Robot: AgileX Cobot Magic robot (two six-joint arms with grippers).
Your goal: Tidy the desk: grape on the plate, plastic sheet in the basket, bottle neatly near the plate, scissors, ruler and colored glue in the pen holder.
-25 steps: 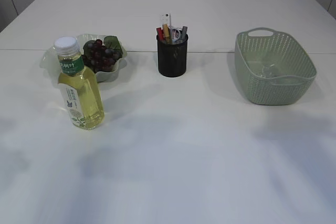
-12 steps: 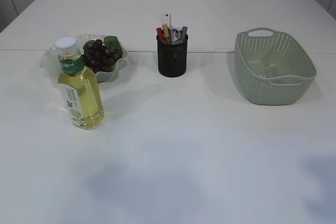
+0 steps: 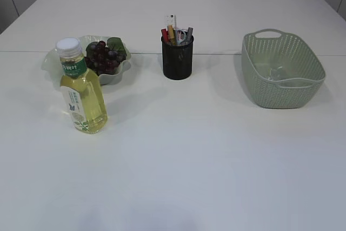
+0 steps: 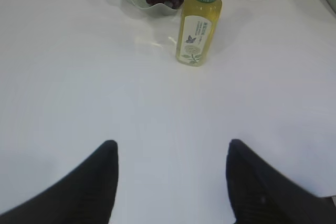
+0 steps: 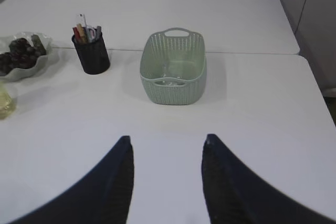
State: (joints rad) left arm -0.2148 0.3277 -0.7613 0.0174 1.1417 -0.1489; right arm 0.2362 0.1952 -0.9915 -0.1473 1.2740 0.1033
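Bright, even overhead light, soft shadows beside the bottle (image 3: pixel 82 87), and blurred dark pincer fingers (image 4: pixel 86 184) in both wrist views.

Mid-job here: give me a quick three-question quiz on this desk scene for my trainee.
1. True or false: the bottle lies on its side.
2. The grapes sit: A) in the basket B) on the plate C) in the pen holder
3. Fill in: both the left claw and right claw are ____, holding nothing.

Key: 1 false (it stands upright); 2 B; 3 open.
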